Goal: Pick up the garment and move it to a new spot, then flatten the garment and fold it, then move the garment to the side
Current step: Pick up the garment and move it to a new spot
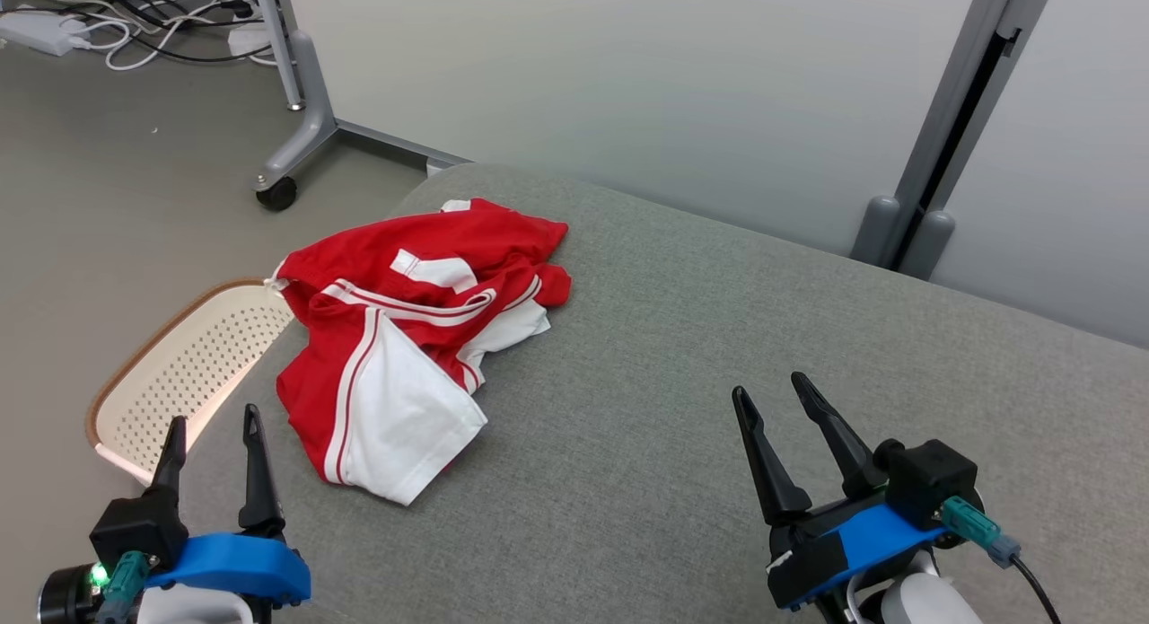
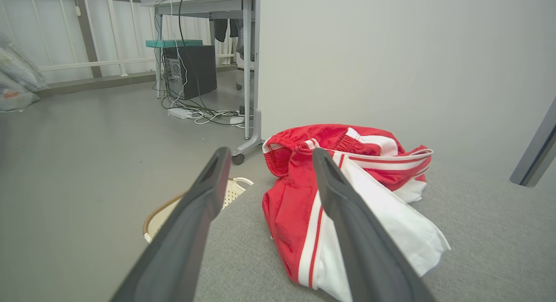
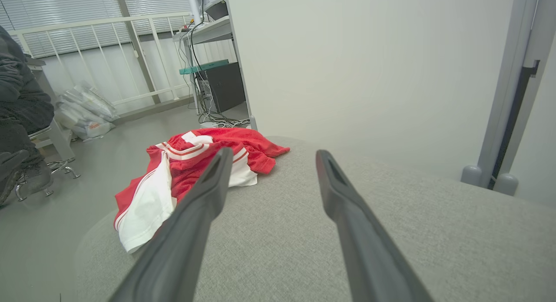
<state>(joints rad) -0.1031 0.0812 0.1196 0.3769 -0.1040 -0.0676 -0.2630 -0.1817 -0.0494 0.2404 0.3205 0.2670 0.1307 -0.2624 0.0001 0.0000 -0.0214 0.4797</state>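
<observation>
A crumpled red and white garment (image 1: 408, 337) lies bunched on the grey fabric surface (image 1: 718, 355), near its far left corner. It looks like sports shorts with white side stripes, and it is seen too in the left wrist view (image 2: 347, 193) and the right wrist view (image 3: 191, 171). My left gripper (image 1: 214, 419) is open at the lower left, just short of the garment's near edge, with nothing between its fingers. My right gripper (image 1: 767, 386) is open at the lower right, well to the right of the garment, over bare fabric.
A cream perforated basket (image 1: 179, 373) with a brown rim sits on the floor just past the surface's left edge. A wheeled partition foot (image 1: 287, 171) and loose cables (image 1: 153, 27) lie beyond. A pale wall panel (image 1: 628, 85) closes off the far side.
</observation>
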